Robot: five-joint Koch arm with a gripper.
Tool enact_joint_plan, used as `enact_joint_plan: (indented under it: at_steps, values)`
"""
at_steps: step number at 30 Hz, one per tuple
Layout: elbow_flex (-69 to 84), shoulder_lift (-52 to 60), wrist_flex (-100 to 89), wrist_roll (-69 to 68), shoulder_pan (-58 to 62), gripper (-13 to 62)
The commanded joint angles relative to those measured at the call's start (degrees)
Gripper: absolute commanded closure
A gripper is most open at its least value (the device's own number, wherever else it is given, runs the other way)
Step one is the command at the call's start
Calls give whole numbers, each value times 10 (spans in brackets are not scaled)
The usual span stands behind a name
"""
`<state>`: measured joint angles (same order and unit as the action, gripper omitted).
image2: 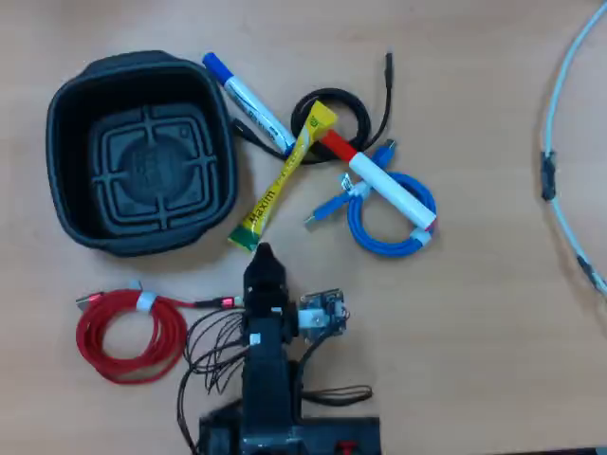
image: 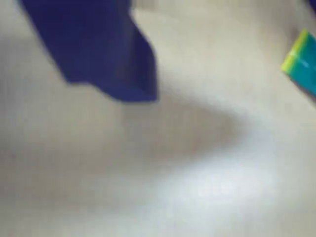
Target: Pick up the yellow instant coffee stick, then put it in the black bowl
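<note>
In the overhead view the yellow instant coffee stick lies slanted on the wooden table, with its green end nearest the arm. Its top end rests on a black cable coil. The black bowl stands empty to its left. My gripper points up the picture, and its tip is just below and right of the stick's green end. The wrist view is blurred. It shows one dark blue finger at the top left and the stick's green and yellow end at the right edge. Only one jaw shows clearly.
A white marker with a blue cap and a white marker with a red cap lie by the stick's top end. A black cable coil, a blue cable coil, a red cable coil and a white cable lie around.
</note>
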<state>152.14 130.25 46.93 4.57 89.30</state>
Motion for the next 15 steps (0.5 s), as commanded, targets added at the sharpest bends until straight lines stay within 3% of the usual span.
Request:
enact_joint_plan:
  at_steps: [1,8,15]
  values:
    - [-59,56,38,43,-2,-32]
    - [-183,33,80,107,-4,-32]
    - [-277,-62,81,168,2,-32]
